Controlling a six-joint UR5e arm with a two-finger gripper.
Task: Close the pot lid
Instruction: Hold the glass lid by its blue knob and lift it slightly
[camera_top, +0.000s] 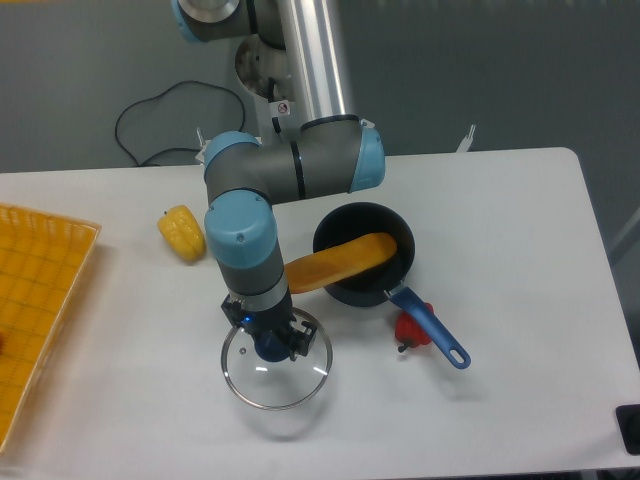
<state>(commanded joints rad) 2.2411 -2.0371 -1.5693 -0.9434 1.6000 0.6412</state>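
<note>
Table (520, 300) — pot (362, 253) handle points front-right.

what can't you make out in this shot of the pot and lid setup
Only one camera view, from above.
- Lid knob: hidden under the gripper, so whether the fingers are shut on it is unclear.
- Pot interior: partly covered by a long yellow-orange item sticking out over the rim.
- Yellow tray: cut off by the left edge.
- Red object: partly behind the pot handle.

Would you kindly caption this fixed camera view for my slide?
Hand on lid knob; pot nearby holds a protruding baguette.
</note>
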